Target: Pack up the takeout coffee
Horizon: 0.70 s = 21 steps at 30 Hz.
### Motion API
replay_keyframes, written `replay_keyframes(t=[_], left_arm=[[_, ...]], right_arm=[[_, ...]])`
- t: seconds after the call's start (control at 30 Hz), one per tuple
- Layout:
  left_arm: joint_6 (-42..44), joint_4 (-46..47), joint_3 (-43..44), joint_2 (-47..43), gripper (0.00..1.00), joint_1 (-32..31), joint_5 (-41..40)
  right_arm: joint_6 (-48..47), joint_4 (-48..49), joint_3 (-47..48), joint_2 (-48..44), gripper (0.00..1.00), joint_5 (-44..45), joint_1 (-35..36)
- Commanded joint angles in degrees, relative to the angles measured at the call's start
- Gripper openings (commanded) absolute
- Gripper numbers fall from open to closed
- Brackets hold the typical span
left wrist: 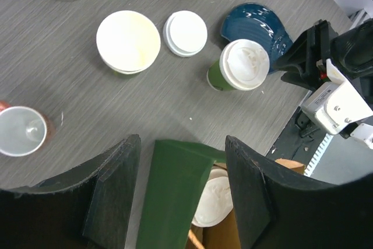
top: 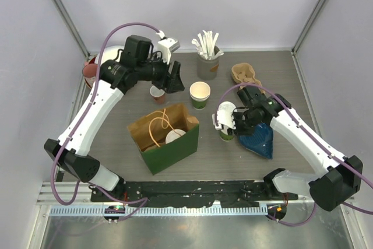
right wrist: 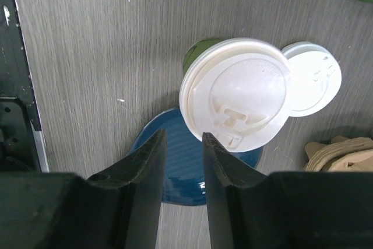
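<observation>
Lidded green cup (right wrist: 236,100): upright toward the right edge of the counter (top: 233,161), just beside a dark blue dish (right wrist: 186,173); its lid looks seated.
Unlidded green cup (top: 200,94): upright near the middle of the counter, on the far-edge side; cream inside, contents cannot be told.
Loose white lid (left wrist: 185,33): flat on the counter between the 2 cups.
Green paper bag (top: 169,150): open-topped, toward the near edge; 1 lidded cup (left wrist: 213,202) already sits inside.
Right hand (right wrist: 182,135): fingers a narrow gap apart, nothing between them, close beside the lidded green cup.
Left hand (left wrist: 182,144): fingers spread wide and empty; the bag's rim shows between them.
Handling (judged): the cups are light with thin paper walls that dent under a hard squeeze. The plastic lids are slick and may pop off if pinched.
Hold point (judged): across the green wall just under the lid rim, never on the lid itself.
Risk (judged): a tilted cup may leak or shed its lid, so lower it into the bag upright.
</observation>
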Motion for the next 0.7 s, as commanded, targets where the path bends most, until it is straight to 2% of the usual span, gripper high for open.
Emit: replay_keyframes(t=[0.0, 0.2, 0.67], left_arm=[[1.6, -0.9, -1.0, -2.3, 0.64, 3.1, 1.6], [0.7, 0.0, -1.9, -2.3, 0.63, 3.9, 4.1], [0.3, 0.6, -2.3, -2.1, 0.62, 5.0, 6.0]], right_arm=[[-1.3, 3.0, -1.0, -0.6, 0.37, 3.4, 0.5], [-1.4, 6.4, -3.0, -1.3, 0.37, 4.5, 0.8], [-1.9, 6.6, -3.3, 1.7, 0.38, 5.6, 2.3]])
